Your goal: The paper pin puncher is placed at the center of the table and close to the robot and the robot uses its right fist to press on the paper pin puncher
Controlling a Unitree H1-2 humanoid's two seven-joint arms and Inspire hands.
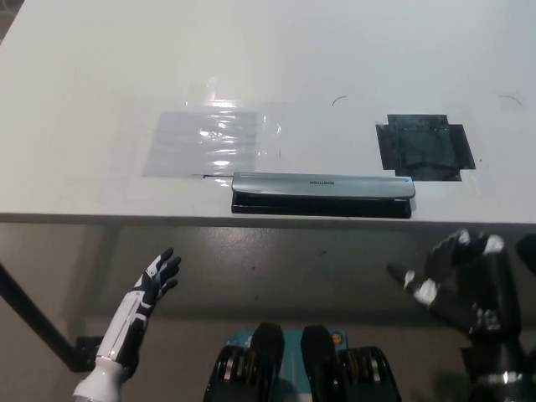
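The paper pin puncher (322, 193), a long silver bar on a black base, lies along the near edge of the white table (100, 67), about at its middle. My black right hand (456, 272) hangs below the table edge at the lower right, to the right of and below the puncher, its fingers spread open and holding nothing. My white left hand (155, 280) rests below the table edge at the lower left, fingers extended and apart, also empty.
A clear plastic sheet (209, 138) lies flat on the table just behind the puncher's left end. A dark square patch (425, 146) sits on the table behind its right end. A black table leg (33, 322) slants at the lower left.
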